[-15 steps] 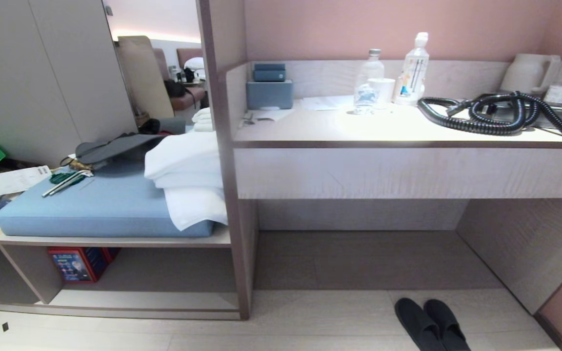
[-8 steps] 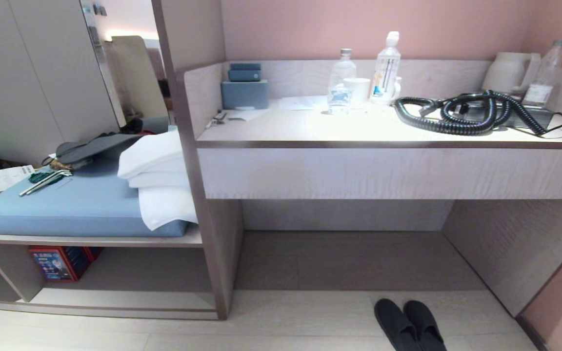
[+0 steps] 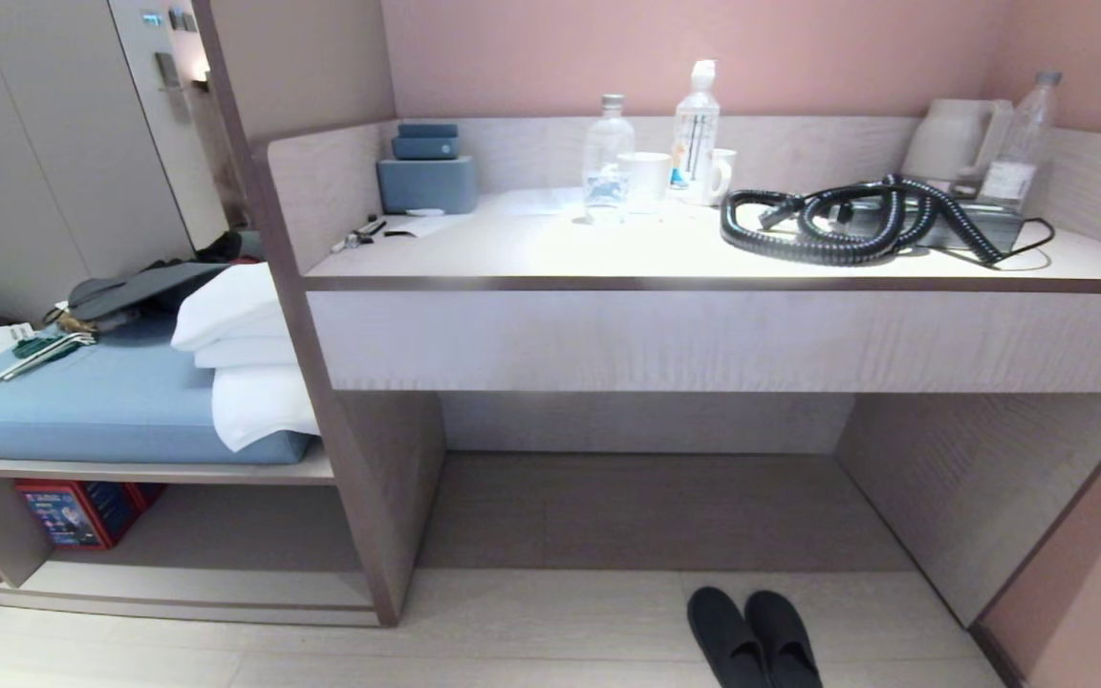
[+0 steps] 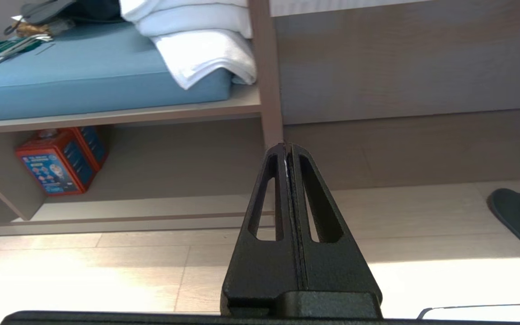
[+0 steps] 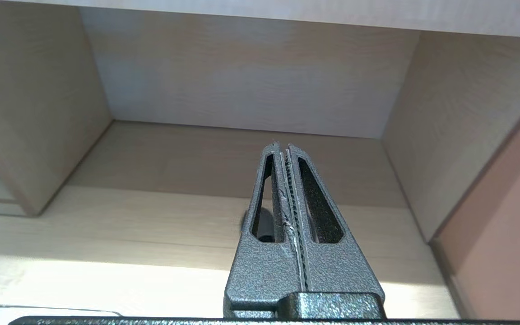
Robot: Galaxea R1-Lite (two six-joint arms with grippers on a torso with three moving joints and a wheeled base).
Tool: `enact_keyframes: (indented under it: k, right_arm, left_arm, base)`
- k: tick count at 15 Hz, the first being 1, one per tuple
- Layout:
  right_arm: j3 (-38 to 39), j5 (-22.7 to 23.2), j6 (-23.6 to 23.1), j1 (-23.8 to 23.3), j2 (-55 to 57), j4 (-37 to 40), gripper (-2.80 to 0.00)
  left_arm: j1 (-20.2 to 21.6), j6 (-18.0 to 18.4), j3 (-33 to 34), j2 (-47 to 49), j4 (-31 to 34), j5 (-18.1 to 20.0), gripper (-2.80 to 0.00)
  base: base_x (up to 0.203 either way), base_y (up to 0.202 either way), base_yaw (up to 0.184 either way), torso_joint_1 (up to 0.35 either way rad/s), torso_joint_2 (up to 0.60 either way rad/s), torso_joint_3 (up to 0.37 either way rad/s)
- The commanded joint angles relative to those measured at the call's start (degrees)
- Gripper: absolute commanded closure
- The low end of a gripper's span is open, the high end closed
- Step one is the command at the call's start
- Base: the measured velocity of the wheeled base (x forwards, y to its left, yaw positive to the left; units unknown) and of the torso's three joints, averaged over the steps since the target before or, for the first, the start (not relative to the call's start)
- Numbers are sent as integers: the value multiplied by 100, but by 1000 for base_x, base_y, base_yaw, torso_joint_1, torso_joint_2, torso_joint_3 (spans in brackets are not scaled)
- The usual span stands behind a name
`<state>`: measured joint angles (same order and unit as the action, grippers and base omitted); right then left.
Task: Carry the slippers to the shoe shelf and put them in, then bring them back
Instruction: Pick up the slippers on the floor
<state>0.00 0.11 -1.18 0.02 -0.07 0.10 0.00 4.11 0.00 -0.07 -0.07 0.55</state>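
Both my grippers, left (image 4: 287,149) and right (image 5: 282,146), are pressed together (empty); slippers (image 3: 751,635) lie toes-forward on the floor, nearer my right.

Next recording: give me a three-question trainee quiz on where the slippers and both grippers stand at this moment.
1. True or false: the slippers already sit inside the shoe shelf.
2. The left gripper is: A) open, B) shut on nothing, C) shut on a slipper.
3. What white things lie on the blue cushion?

Key:
1. False; they lie side by side on the floor before the desk recess.
2. B; the right gripper likewise.
3. Folded towels.
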Motion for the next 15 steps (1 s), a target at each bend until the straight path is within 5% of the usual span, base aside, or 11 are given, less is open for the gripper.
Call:
enact_keyframes:
  k: [1,15]
  right_arm:
    - [0,7,-5,-2,7,-1,0]
    - [0,-2,-19,-2,7,-1,0]
  left_arm:
    - [0,2,0,-1,-1,-2,0]
    - [0,-7,-9,-1,16,7,0]
  base:
    - [0,-116,3,7,2,2]
    - [0,0,0,0,1,-42]
